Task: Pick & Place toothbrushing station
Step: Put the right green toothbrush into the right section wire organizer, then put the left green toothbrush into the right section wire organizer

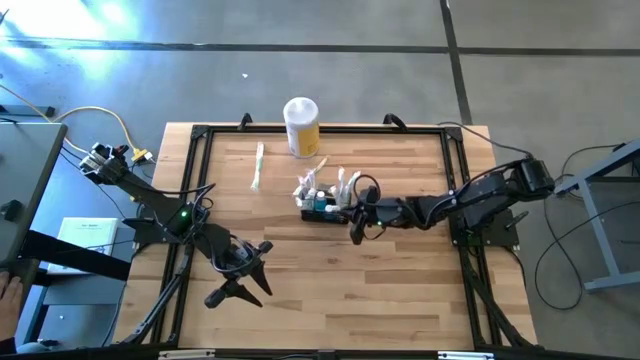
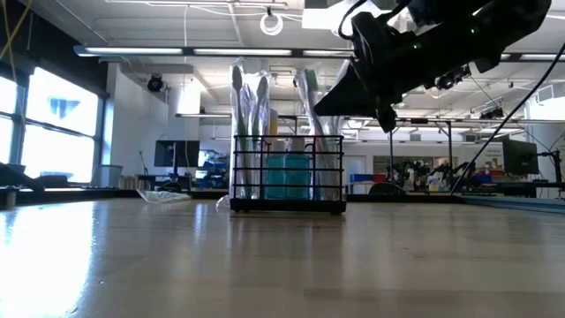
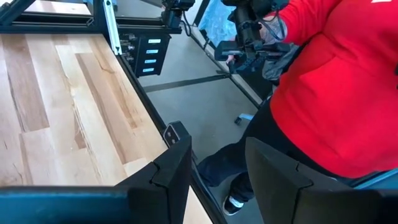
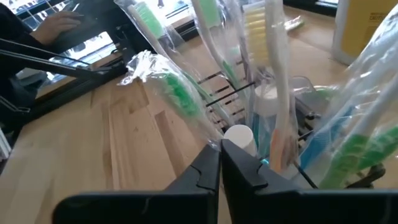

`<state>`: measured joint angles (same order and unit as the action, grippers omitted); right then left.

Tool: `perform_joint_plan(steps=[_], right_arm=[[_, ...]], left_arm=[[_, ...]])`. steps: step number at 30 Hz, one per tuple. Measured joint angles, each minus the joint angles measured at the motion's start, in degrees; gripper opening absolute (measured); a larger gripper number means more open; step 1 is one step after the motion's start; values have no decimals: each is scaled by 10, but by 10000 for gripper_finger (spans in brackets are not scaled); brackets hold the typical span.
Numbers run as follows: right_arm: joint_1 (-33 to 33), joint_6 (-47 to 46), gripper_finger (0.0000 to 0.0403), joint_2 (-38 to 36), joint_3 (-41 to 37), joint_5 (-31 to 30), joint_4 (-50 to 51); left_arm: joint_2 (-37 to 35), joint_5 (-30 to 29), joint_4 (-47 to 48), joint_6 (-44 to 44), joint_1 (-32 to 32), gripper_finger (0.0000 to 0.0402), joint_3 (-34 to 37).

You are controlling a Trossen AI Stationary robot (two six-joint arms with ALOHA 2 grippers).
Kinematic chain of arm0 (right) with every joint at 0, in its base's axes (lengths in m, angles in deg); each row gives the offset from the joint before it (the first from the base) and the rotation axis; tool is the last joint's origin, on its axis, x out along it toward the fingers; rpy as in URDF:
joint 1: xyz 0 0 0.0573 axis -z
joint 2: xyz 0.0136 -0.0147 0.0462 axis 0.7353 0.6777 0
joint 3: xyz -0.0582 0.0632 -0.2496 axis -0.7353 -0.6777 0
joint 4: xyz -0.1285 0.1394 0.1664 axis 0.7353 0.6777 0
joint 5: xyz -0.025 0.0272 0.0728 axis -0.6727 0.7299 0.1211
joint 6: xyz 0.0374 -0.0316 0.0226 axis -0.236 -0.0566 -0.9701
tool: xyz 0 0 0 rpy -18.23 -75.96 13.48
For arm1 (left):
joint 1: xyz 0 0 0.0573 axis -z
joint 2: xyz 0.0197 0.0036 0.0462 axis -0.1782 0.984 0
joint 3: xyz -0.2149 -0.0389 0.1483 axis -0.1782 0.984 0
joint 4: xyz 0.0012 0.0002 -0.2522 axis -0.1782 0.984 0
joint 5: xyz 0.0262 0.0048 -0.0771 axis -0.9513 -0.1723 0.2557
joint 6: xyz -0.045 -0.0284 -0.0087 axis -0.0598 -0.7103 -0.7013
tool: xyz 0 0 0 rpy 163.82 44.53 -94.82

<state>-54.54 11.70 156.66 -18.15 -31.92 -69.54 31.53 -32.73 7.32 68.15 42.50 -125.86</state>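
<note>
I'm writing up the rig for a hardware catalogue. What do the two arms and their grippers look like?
Both arms are dark, near-black, jointed links with loose black cables looped alongside. The left arm shows a small green light near its middle joint; yellow and white cables run off at its base. The left gripper and right gripper each have two matte black, angular, flat-faced fingers.

- No legible text, brand, number or sign on any item.
- Canister (image 4: 367,31), upper right of the right wrist frame: dark print on its yellow label, too blurred to read.
- Paper sheet (image 1: 88,234), left edge of the high frame: printing unreadable.
</note>
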Motion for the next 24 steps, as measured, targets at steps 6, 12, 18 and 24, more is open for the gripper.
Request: perform_joint_plan(steps=[6, 12, 18, 24], right_arm=[[2, 3, 42, -8, 0, 8, 8], [2, 20, 125, -35, 0, 4, 18], [-3, 49, 178, -59, 0, 2, 21], [-10, 51, 177, -86, 0, 1, 43]], left_arm=[[0, -8, 0, 0, 0, 148, 0], [0, -8, 0, 2, 0, 148, 0], [0, -5, 12, -45, 0, 148, 0], [0, 19, 26, -119, 1, 148, 0]])
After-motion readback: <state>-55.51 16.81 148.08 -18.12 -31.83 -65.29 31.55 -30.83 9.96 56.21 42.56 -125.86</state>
